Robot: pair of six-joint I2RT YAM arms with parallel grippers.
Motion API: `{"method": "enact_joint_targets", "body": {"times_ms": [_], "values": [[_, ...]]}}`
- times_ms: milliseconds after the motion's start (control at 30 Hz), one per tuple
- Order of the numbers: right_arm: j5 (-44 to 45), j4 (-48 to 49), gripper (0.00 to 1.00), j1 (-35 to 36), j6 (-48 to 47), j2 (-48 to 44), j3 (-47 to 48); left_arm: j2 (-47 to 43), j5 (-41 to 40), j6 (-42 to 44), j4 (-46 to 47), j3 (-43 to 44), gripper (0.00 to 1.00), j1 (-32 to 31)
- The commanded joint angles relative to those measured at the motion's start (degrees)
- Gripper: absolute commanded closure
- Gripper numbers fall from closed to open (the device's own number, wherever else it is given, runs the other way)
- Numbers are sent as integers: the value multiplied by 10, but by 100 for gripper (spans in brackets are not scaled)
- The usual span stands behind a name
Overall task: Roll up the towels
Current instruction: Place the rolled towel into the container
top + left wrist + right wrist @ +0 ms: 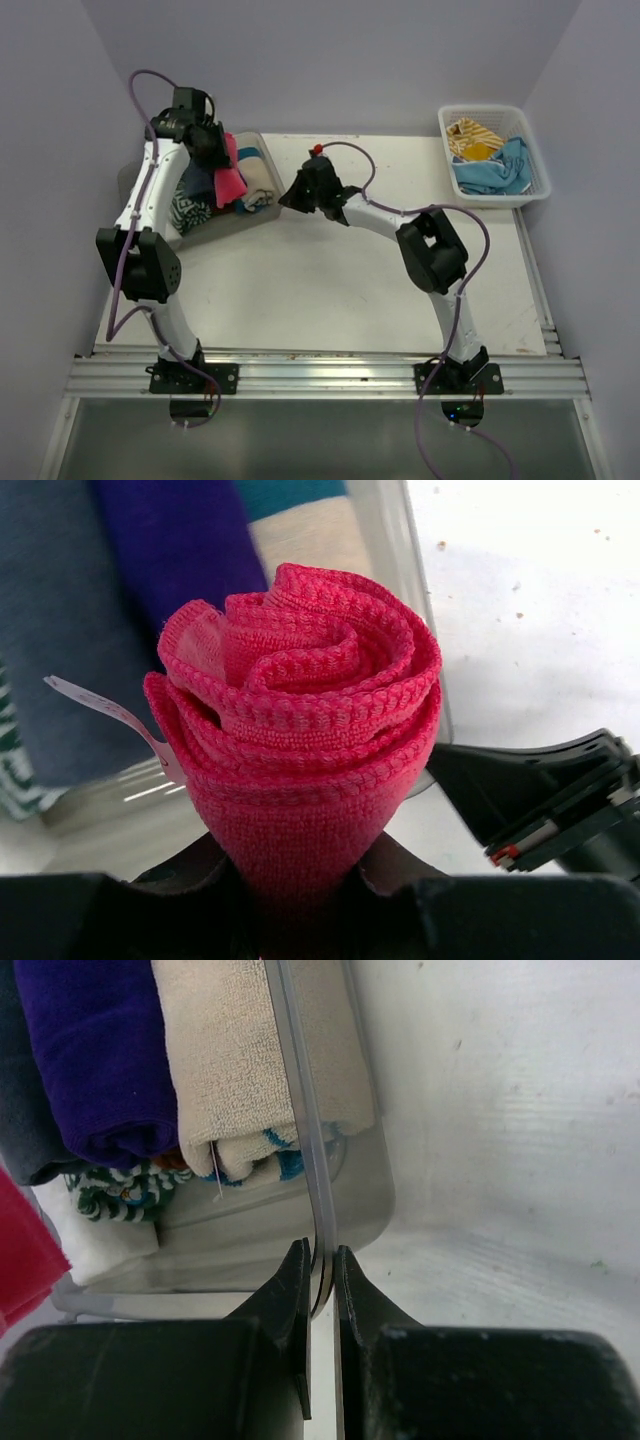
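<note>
two end effectors meet at the clear tray (305, 1130) on the counter's (330, 290) far left edge: the right end effector (322, 1265) is pinched tight on its side wall, likely to steady it, while the left end effector (300, 900) is clamped round the base of a rolled hot pink towel (300, 730), held on end over the tray beside rolled towels (100, 1050). loose towels (490, 170) fill the white basket (480, 108) at the far right corner. the roll hides how the left jaws meet it.

Top cam looked down from behind me; both wrist cams sat close, sharing clear tray (355, 1210) and purple towel (100, 1050).
</note>
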Motion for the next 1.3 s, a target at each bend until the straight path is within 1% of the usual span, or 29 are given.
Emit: {"method": "enact_joint_targets", "body": {"times_ms": [0,67,167,333,500,600,767,867,900,1067,1200,1267], "values": [[-18,1,100,30,-46,-50,-34,20,39,-20,42,50,98,-22],[-14,2,100,36,-44,-54,-47,32,67,-38,52,61,99,-25],[-16,17,100,42,-41,-56,-57,41,80,-52,70,64,99,-25],[-11,21,100,52,-36,-62,-77,109,94,-69,62,126,99,-25],[1,27,100,55,-30,-76,-106,150,76,-73,38,160,99,-23],[19,35,100,56,-28,-93,-129,160,61,-72,25,159,99,-16],[25,47,100,67,-26,-110,-151,190,49,-47,-18,182,99,-4],[28,44,100,80,-30,-111,-155,185,38,-42,-33,172,99,-4],[41,39,100,84,-31,-110,-155,173,36,-43,-30,160,99,-4],[52,39,100,89,-30,-117,-170,149,19,-53,-35,121,99,4],[80,33,100,90,-41,-129,-183,151,13,-46,-54,122,99,8],[102,29,100,90,-46,-132,-188,153,22,-44,-65,127,99,15]]}}
